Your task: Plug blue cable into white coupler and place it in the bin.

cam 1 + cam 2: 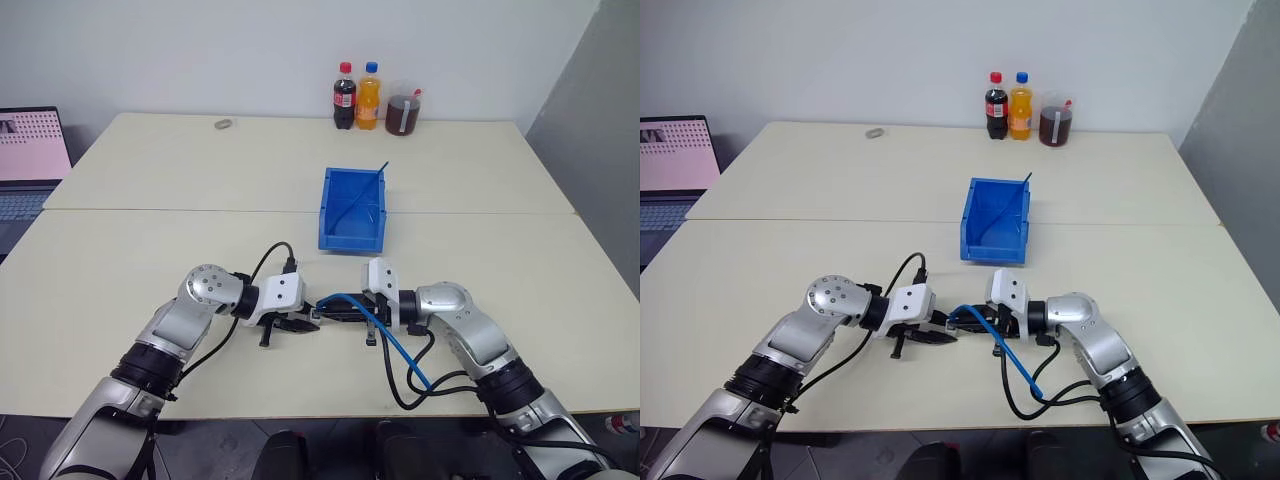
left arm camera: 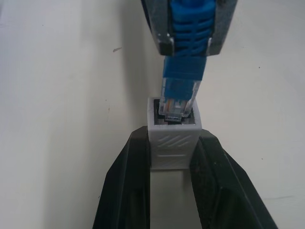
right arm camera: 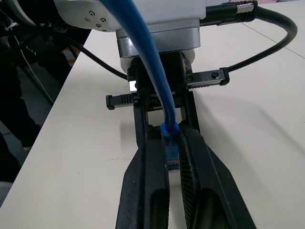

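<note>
**Plug at the mouth of the coupler, near the table's front edge**

A pale, cream-coloured table point(image 1: 150, 250) fills the scene, backed by a plain white wall. At its far edge stand three drinks in a row: a dark cola bottle point(image 1: 343, 96), an orange soda bottle point(image 1: 369, 96) and a lidded cup of brown liquid point(image 1: 404, 110). A small grey object point(image 1: 224, 124) lies alone further left along that far edge, and a laptop point(image 1: 30, 160) sits just off the table's left side.

The bin point(image 1: 352, 209) rests open-topped around the middle of the table, with a thin dark-blue strand point(image 1: 372, 182) leaning across its inside.

Both grippers meet nose to nose near the front edge, in front of the bin. The left gripper point(image 2: 174, 157) is clamped on the white coupler point(image 2: 174, 138) — its two black fingers point(image 2: 126, 186) press the block's ribbed sides, the open socket facing the other arm. The right gripper point(image 3: 172, 157) is closed on the blue cable point(image 1: 395, 350), pinching the ribbed boot just behind the plug. The clear plug tip point(image 2: 175, 105) sits squarely in the socket's mouth; how deep it has gone cannot be told. Behind the right gripper the cable arches over the wrist and ends short of the front edge, by the robot's black cables point(image 1: 420, 385).
</note>
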